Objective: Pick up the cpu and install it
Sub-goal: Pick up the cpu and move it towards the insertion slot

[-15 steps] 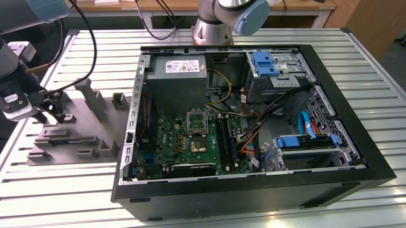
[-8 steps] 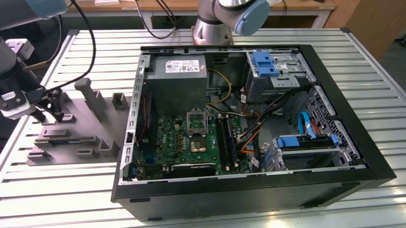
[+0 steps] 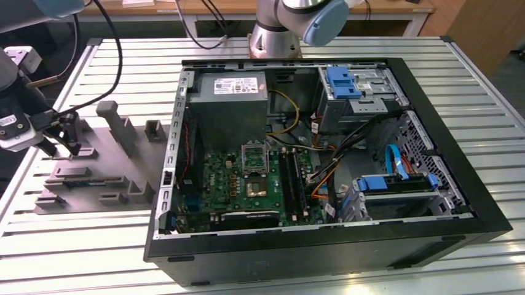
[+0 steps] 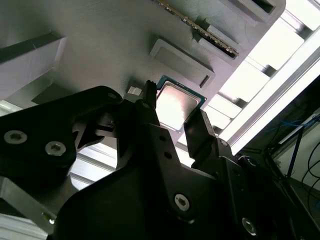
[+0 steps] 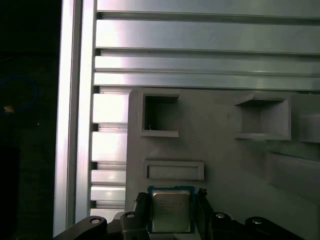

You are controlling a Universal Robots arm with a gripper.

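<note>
The end effector hangs low over the grey moulded tray, which lies on the slatted aluminium counter at the exterior view's left. In both wrist views its two black fingers sit against opposite edges of the cpu, closed on the chip as far as these tight angles let one judge. The cpu is held flat, silvery top upward, above the tray's surface just beside a shallow raised rectangular block. The open black computer case stands just beside the tray, well apart from the chip, with the green circuit board and its metal socket frame inside
</note>
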